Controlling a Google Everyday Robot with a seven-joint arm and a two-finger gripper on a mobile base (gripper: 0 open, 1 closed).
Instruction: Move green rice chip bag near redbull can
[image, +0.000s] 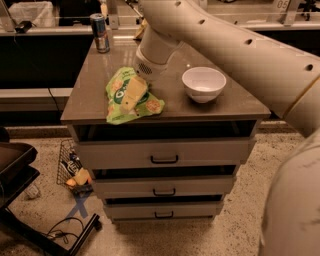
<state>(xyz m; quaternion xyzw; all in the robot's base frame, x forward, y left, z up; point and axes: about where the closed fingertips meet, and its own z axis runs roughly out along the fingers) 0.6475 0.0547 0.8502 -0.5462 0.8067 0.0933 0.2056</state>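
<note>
The green rice chip bag (114, 96) lies crumpled near the front left edge of the brown cabinet top (235, 100). My gripper (131, 95) hangs from the white arm and is down on the middle of the bag, covering its logo. The redbull can (101, 33) stands upright at the far left corner of the top, well behind the bag.
A white bowl (203, 84) sits on the top to the right of the bag. The cabinet has three drawers (164, 159) below. A wire basket (74, 170) with small items and a dark cart (15, 167) stand on the floor at the left.
</note>
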